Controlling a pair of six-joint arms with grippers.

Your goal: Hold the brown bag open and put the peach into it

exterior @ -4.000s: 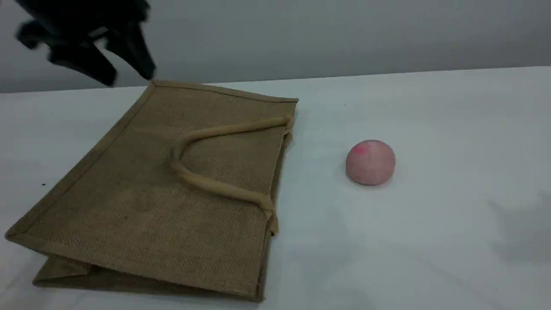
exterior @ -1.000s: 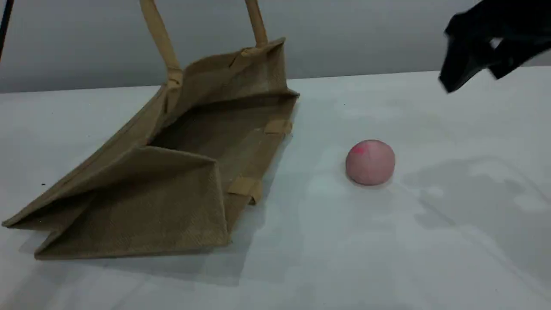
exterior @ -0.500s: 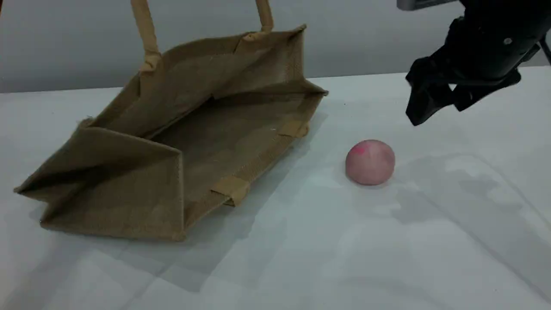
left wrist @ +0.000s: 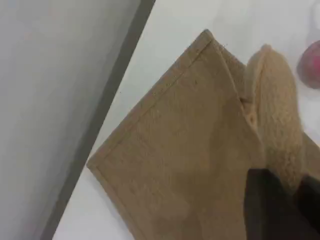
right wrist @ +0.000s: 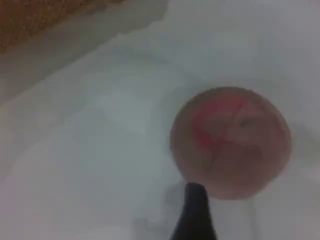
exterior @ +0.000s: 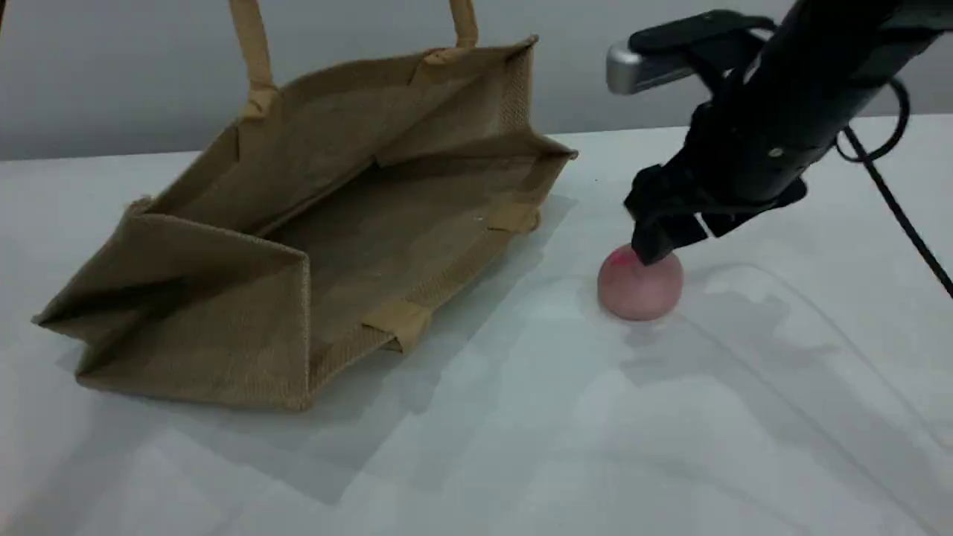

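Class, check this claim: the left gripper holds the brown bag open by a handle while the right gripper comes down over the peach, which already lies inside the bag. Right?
Not quite. The peach lies on the table, outside the brown bag, as the scene view shows. The rest stands: the left gripper holds a handle, and the right gripper is over the peach.

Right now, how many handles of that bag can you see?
2. One handle rises from the raised side of the bag, going out of the top of the scene view. The other shows only by its tabs on the lower side; its loop is hidden.
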